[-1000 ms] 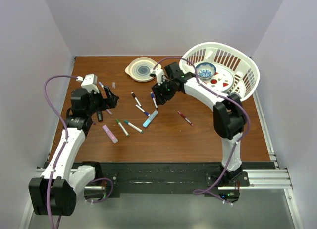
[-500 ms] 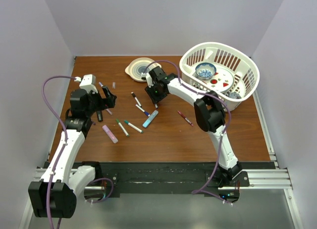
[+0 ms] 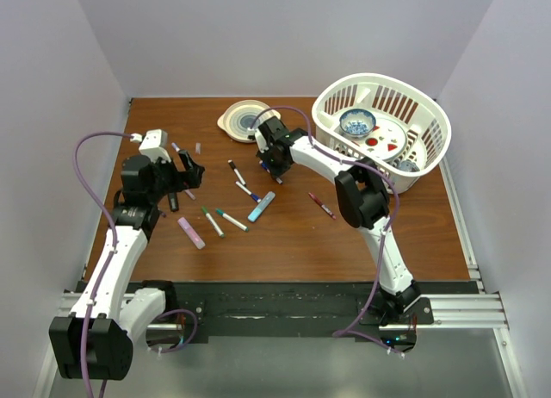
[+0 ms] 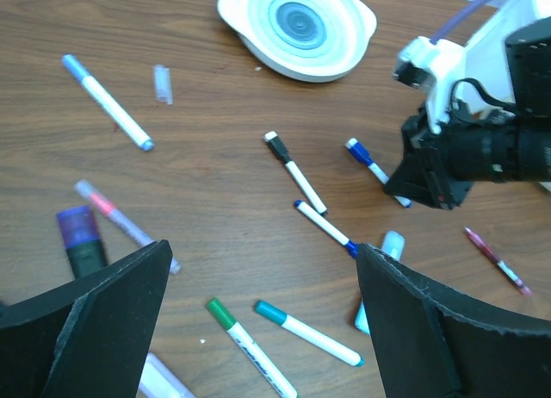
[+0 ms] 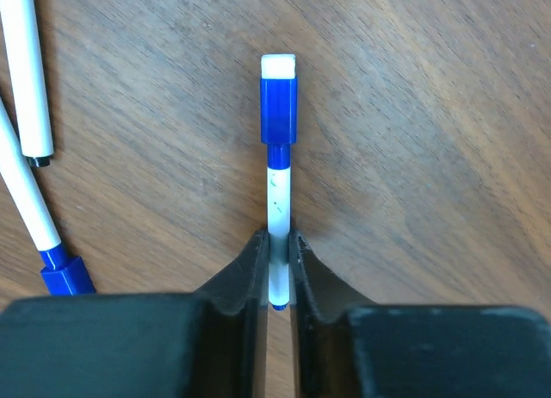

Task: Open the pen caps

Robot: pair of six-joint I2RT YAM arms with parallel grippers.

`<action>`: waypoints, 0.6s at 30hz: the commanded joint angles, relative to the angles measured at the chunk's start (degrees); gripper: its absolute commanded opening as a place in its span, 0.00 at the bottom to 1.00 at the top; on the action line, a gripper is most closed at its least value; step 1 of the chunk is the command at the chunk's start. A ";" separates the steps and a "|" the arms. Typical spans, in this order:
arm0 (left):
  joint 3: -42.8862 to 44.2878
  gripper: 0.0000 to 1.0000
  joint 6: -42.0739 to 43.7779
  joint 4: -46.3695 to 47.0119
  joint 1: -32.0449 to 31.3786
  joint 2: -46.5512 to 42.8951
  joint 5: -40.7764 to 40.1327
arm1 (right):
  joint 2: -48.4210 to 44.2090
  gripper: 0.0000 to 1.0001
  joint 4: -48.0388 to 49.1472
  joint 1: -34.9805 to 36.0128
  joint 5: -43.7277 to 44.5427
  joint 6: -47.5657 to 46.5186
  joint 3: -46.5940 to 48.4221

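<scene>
- Blue cap point(image 5: 278, 111) is on the held pen point(image 5: 277, 200), white plug at its tip; the pen lies flat on the table point(image 3: 284, 234), near the plate point(image 3: 245, 120).
- Right gripper point(image 5: 277, 273) is pinched narrow on that pen's white barrel, near the tail. The fingers point(image 5: 256, 269) don't touch the cap, which sticks out ahead of them.
- Left gripper point(image 4: 263, 250) is spread wide, holding nothing, over the left part of the table, well apart from the right one.
- Left wrist view, caps seated on pens between the two grippers: black cap point(image 4: 275, 142), second blue cap point(image 4: 351, 245), green cap point(image 4: 219, 312), teal cap point(image 4: 267, 310).
- The pen with the second blue cap lies near the held pen but apart from it in the right wrist view.
- Light blue marker point(image 3: 262, 206) lies right at that second cap; touching or just beside, can't tell.
- Small clear piece point(image 4: 161, 82), cap-shaped, lies loose beside a pen with a light blue cap point(image 4: 73, 64).
- Purple marker point(image 4: 82, 239) and pink pen point(image 4: 120, 221) lie side by side near the left gripper; red pen point(image 4: 498, 260) lies alone off to the right.
- Basket point(image 3: 439, 127) at the right rear holds a blue-patterned bowl point(image 3: 357, 121).
</scene>
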 commanded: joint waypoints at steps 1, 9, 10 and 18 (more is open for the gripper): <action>-0.80 0.96 -0.35 3.85 0.42 -0.80 6.37 | -0.35 0.04 -0.73 0.14 1.31 0.24 -0.35; -6.42 1.00 -14.72 19.03 0.60 4.46 21.82 | -14.28 0.00 3.84 -1.87 -10.44 -3.79 -9.92; -7.56 1.00 -17.37 22.02 0.69 5.25 23.24 | -16.15 0.00 4.89 -2.14 -12.99 -4.59 -12.89; -16.28 1.00 -41.65 53.51 -7.45 14.40 25.47 | -31.45 0.00 13.06 -4.69 -41.61 -2.33 -30.22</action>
